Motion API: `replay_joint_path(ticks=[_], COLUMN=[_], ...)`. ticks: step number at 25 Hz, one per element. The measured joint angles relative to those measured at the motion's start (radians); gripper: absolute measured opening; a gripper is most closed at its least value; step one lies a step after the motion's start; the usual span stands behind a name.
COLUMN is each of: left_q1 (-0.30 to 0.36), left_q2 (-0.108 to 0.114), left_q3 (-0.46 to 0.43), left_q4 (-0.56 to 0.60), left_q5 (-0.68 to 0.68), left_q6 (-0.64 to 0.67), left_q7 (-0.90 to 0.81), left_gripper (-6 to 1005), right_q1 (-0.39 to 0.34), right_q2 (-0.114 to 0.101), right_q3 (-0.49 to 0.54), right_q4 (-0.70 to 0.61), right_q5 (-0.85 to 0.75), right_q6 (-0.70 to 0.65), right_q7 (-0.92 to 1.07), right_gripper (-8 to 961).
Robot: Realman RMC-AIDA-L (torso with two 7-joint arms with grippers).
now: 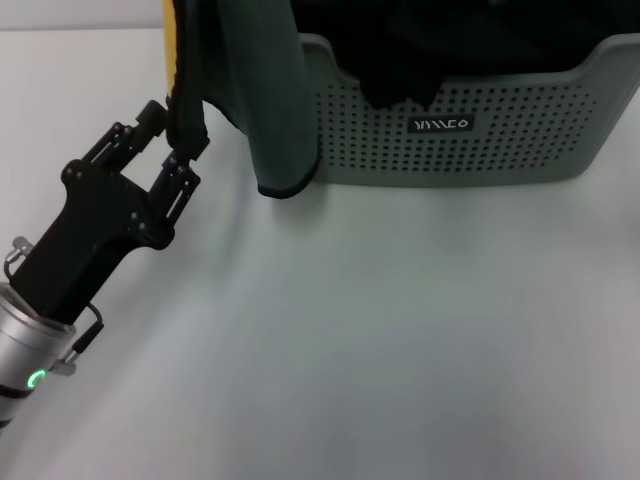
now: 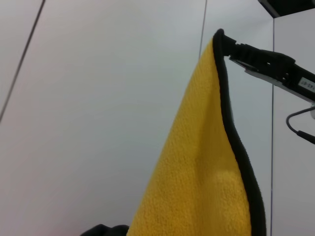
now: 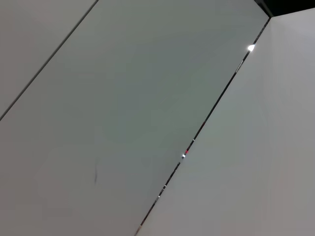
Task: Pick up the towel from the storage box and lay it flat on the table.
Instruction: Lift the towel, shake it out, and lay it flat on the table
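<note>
The towel (image 1: 262, 95) hangs down from above the head view, dark green face toward me, a yellow strip (image 1: 170, 40) at its left, its lower end free in the air just in front of the storage box (image 1: 520, 130). My left gripper (image 1: 180, 132) reaches up from the lower left. Its fingers (image 1: 152, 118) stand apart, with the towel's black-trimmed left edge between them. In the left wrist view the yellow face (image 2: 197, 187) rises to a top corner pinched by my right gripper (image 2: 227, 46). The right gripper is out of the head view.
Plain black cloths (image 1: 400, 55) lie piled inside the storage box at the back right. The box's label (image 1: 441, 125) faces me. The right wrist view shows only ceiling panels.
</note>
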Motion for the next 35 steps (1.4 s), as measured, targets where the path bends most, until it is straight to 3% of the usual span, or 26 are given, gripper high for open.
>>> replay_joint_path(ticks=[10,15,17,21,26,30,31,33,35], left_q1=[0.001,0.013,0.017,0.016,0.02,0.046,0.046,0.077,0.087], left_q2=[0.0,0.002,0.009,0.044,0.115,0.162,0.162,0.194,0.202], left_q3=[0.028,0.025,0.026,0.028,0.028,0.027,0.027,0.023,0.02], left_q4=[0.002,0.003,0.011,0.021,0.082,0.167,0.167,0.268,0.312], left_q5=[-0.002,-0.006,-0.004,0.034,0.124,0.156,0.156,0.201,0.226], left_q6=[0.007,0.057,0.082,0.161,0.26,0.274,0.274,0.275,0.276], left_q7=[0.0,-0.022,-0.072,-0.195,-0.335,-0.433,-0.433,-0.528,-0.565], left_gripper=[334,290,217,91,10,10,10,10,10], right_q1=[-0.006,-0.048,-0.072,-0.139,-0.252,-0.358,-0.378,-0.419,-0.449], right_q2=[0.0,-0.003,-0.005,-0.011,-0.02,-0.035,-0.037,-0.035,-0.032], right_q3=[-0.001,-0.014,-0.02,-0.014,0.016,0.08,0.099,0.161,0.223], right_q4=[0.007,-0.002,-0.01,-0.018,-0.05,-0.092,-0.099,-0.11,-0.111], right_q5=[0.001,0.001,-0.002,-0.008,-0.011,-0.031,-0.043,-0.082,-0.11], right_q6=[0.0,-0.026,-0.053,-0.159,-0.308,-0.447,-0.478,-0.58,-0.706], right_q7=[0.004,0.021,0.042,0.119,0.192,0.3,0.328,0.403,0.466], right_gripper=[4,4,4,5,5,5,5,6,6])
